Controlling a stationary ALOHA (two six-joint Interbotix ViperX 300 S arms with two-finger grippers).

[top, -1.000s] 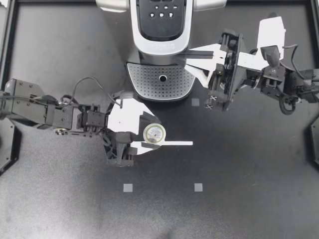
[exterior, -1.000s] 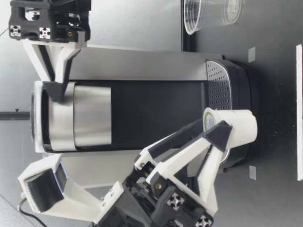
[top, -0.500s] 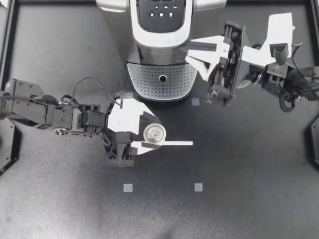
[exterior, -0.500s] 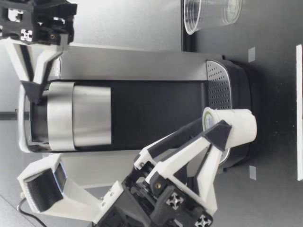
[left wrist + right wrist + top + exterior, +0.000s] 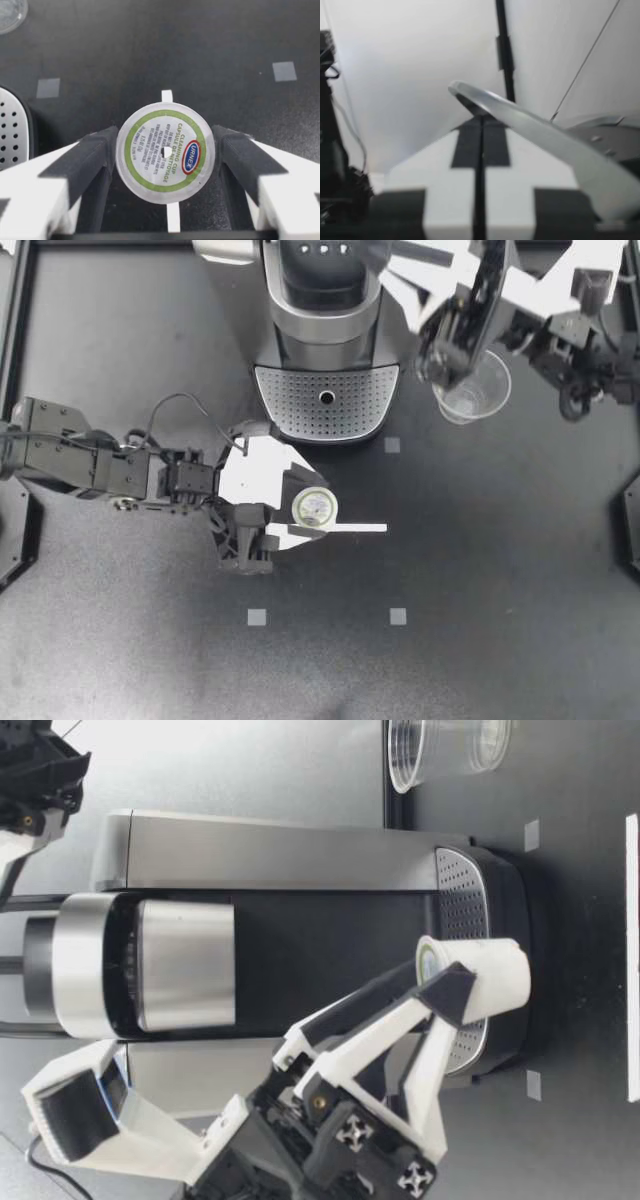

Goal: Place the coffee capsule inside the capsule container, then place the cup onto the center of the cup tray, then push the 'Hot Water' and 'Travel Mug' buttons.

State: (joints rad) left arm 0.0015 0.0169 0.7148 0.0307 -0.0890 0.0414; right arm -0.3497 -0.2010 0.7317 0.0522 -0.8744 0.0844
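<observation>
Lid (image 5: 325, 275) of the coffee machine (image 5: 325, 350) swung up since the previous frame; right gripper (image 5: 405, 270) rose with it, fingers together. Left gripper (image 5: 305, 508) hung in front of the drip tray (image 5: 290, 405). Clear cup (image 5: 478, 395) sat beside the machine. Coffee capsule (image 5: 314, 507) was clamped between the left fingers, off the table.

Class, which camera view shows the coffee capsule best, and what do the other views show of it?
The left wrist view: the coffee capsule faces the camera, its whole lid plain, gripped by my left claw. The top view shows only a small lid, the low view its white side, the right wrist view nothing.
</observation>
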